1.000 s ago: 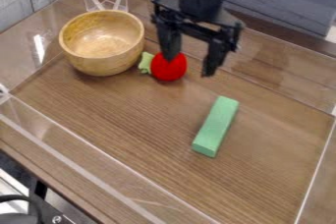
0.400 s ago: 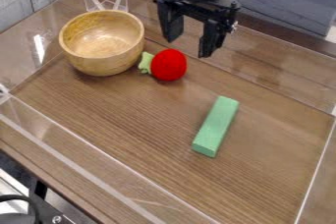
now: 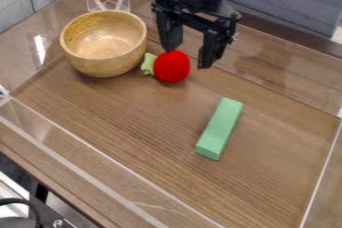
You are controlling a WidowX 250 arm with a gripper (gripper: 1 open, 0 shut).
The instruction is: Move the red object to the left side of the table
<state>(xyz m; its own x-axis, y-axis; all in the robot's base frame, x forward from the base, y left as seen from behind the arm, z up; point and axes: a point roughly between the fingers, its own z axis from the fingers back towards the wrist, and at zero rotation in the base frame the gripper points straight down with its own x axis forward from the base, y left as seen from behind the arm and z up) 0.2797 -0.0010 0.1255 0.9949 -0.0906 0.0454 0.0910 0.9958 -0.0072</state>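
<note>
Overhead, the pincer (image 3: pixel 193 52) is hanging with its jaws spread wide and gripping nothing, just behind the red object (image 3: pixel 170 66). That red object is lying on the bench (image 3: pixel 120 132) beside the wooden bowl (image 3: pixel 103 42), while a green block (image 3: pixel 221 127) is sitting apart

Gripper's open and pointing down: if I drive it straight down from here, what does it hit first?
Probably the small round red toy fruit: the open gripper hangs just above and slightly behind it. Depth is unclear, so it might land on the wood-grain table beside it.
</note>
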